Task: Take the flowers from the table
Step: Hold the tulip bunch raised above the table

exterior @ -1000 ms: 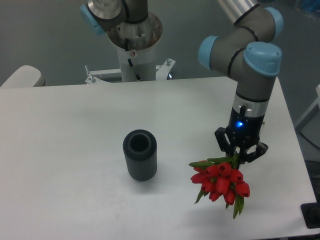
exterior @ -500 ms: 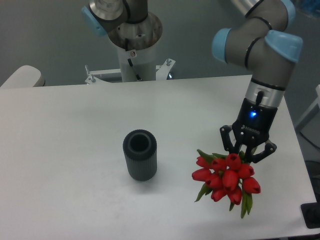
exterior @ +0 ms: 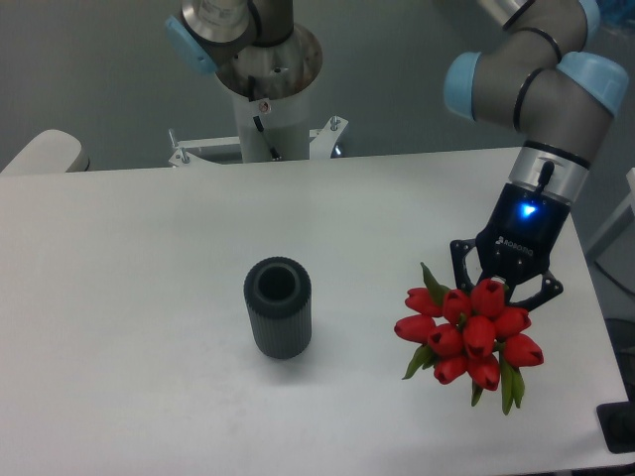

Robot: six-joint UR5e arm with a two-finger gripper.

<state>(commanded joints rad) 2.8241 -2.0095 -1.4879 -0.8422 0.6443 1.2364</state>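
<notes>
The flowers (exterior: 471,335), a bunch of red tulip buds with green leaves, hang in the air over the right part of the white table (exterior: 149,258). My gripper (exterior: 504,290) is shut on their stems, which are hidden behind the buds and the fingers. The buds point toward the camera and down. The bunch looks lifted off the tabletop.
A dark grey ribbed cylinder vase (exterior: 278,306) stands upright left of the flowers, open end up. The arm's base column (exterior: 266,99) stands behind the table's far edge. The table's right edge lies close to the gripper.
The gripper has moved right and up with the flowers in it. The bunch now looks larger and higher above the table. The vase has not moved.
</notes>
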